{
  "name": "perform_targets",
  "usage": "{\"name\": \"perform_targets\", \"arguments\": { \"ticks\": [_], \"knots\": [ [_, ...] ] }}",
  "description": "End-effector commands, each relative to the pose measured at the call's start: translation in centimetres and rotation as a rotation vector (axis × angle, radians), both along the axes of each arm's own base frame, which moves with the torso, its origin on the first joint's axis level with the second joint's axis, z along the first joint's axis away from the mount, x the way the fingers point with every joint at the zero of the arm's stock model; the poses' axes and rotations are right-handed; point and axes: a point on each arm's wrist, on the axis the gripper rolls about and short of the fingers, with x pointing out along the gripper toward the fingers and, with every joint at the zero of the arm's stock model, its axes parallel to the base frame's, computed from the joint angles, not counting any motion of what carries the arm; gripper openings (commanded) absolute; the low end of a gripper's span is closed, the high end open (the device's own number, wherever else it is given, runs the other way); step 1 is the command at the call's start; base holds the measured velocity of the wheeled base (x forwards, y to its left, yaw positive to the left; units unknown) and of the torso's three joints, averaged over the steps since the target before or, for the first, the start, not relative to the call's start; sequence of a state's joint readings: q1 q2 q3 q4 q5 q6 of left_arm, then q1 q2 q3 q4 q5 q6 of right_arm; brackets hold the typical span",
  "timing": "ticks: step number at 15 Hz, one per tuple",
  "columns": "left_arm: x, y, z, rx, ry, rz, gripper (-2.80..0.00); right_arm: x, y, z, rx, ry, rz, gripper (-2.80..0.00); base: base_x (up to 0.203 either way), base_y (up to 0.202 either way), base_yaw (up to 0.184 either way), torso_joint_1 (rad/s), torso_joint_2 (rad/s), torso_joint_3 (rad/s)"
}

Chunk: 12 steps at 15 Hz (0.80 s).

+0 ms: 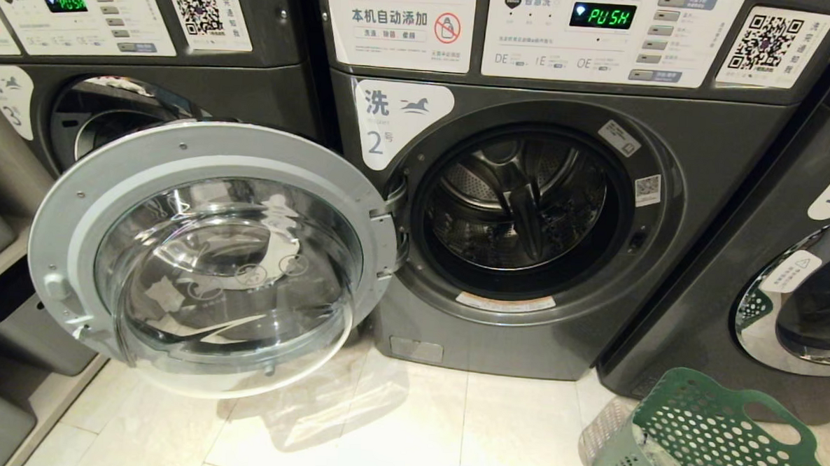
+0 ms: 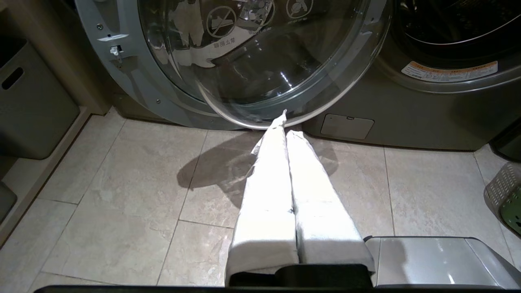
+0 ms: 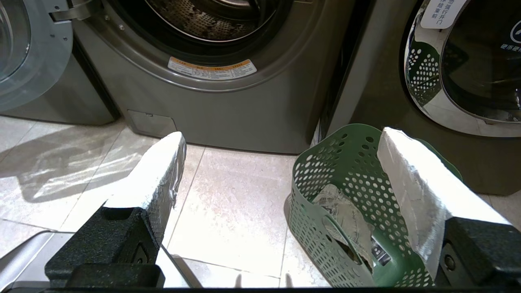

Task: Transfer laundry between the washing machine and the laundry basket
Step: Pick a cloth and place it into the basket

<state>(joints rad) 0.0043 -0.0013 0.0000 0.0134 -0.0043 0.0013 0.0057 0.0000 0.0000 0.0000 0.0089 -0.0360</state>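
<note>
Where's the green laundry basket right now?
The laundry basket sits on the floor at the head view's lower right, before the gap between washers 2 and 1.

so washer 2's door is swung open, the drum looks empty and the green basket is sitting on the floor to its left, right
Not quite. The head view shows the green basket on the floor to the right of washer 2, in front of the machine marked 1. The rest holds: its door is swung open and the drum looks empty.
</note>
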Motion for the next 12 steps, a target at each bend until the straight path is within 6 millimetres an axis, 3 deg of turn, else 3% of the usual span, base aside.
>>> {"name": "perform_targets", "arguments": {
  "ticks": [1,12],
  "knots": [
    [0.0,0.0,-0.05,0.0,0.0,0.0,-2.8,-0.01,0.0,0.0,-0.002,-0.002,0.001,0.0,0.0,0.0,0.0,0.0,0.0,0.0],
    [0.0,0.0,-0.05,0.002,0.0,0.0,-2.8,-0.01,0.0,0.01,-0.001,-0.003,0.001,0.0,0.0,0.0,0.0,0.0,0.0,0.0]
  ]
}}
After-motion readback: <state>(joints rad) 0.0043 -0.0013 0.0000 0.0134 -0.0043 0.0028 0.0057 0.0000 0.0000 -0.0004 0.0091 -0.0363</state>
